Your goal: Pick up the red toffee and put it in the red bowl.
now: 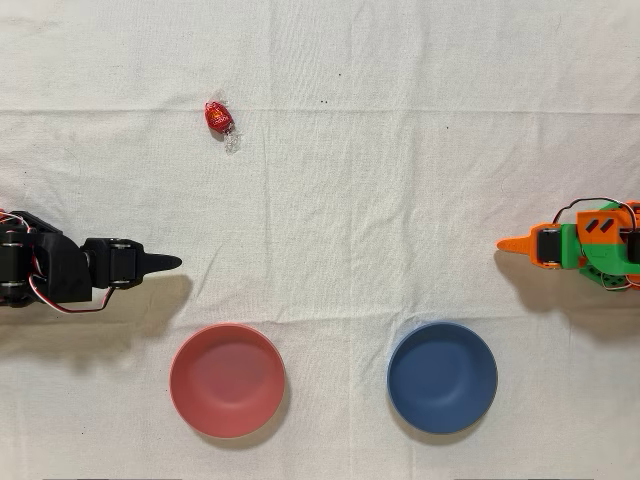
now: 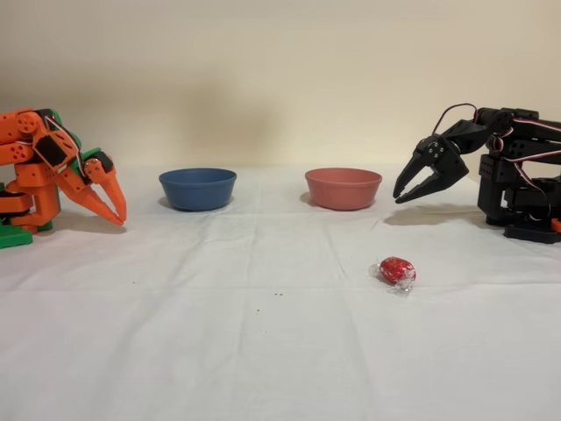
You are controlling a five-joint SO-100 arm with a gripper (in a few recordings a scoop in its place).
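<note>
one red toffee (image 1: 219, 118) lies on the white cloth (image 1: 400, 150), alone in open space, its clear twisted wrapper ends sticking out on either side. in the fixed view the red toffee (image 2: 395, 270) sits nearest the camera, in front of the bowls and a little right of the red one. nothing touches it.

there are two bowls, both upright and empty. the red bowl (image 1: 227, 380) is at the lower left of the overhead view, well apart from the candy; in the fixed view the red bowl (image 2: 343, 188) stands right of centre. the blue bowl (image 1: 442, 377) sits beside it, apart, at the lower right from above, and the blue bowl (image 2: 197, 189) is left of centre in the fixed view.

two arms stand at opposite ends of the cloth. the black arm's gripper (image 2: 404, 196) hangs just above the cloth, tips pointing down, near the red bowl's right side in the fixed view; its fingers are slightly spread with a visible gap and hold nothing. from above the gripper (image 1: 170, 262) points toward the middle from the left edge. the orange arm (image 2: 53, 167) stands idle opposite.
</note>
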